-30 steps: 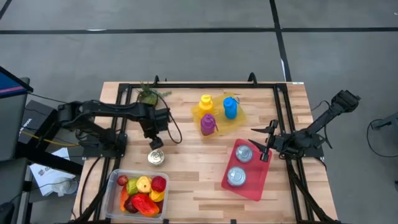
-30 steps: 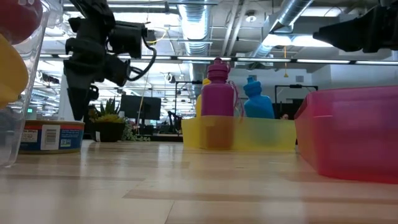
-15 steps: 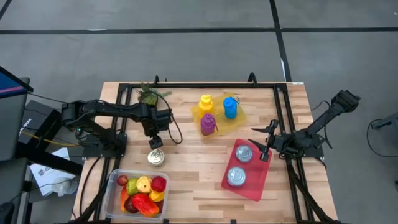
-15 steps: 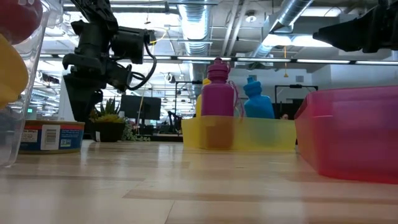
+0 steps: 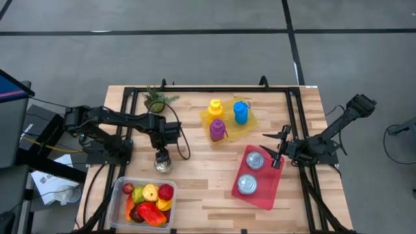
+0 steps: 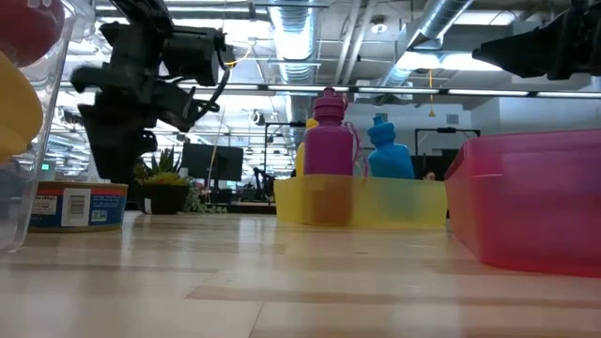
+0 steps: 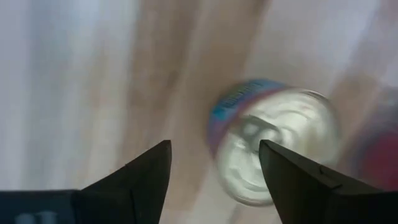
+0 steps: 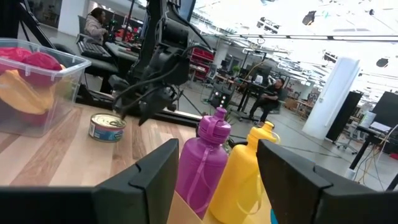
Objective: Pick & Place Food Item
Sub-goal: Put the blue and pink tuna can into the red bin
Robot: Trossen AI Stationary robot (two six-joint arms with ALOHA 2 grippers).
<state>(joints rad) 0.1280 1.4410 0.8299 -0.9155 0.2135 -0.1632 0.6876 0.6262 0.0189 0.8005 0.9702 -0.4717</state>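
Note:
A tin can (image 5: 163, 166) with a blue-and-white label stands upright on the wooden table; it also shows in the low view (image 6: 77, 206) and the right wrist view (image 8: 107, 127). My left gripper (image 5: 161, 156) hangs just above it, pointing down and open. In the left wrist view (image 7: 214, 168) the can's silver lid (image 7: 273, 146) lies below the fingers, toward one of them, untouched. My right gripper (image 5: 269, 147) waits open at the table's right, over the far end of a red tray (image 5: 268, 195) that holds two cans.
A clear bin (image 5: 119, 188) of coloured fruit sits at the near left, right in front of the can. A yellow tray (image 5: 207, 117) with purple, yellow and blue bottles stands far centre. A small potted plant (image 5: 155, 99) stands at the far left.
My left gripper has moved toward the table's near edge and a little down, coming over the can, and has rolled slightly at the wrist. The can has stayed in place.

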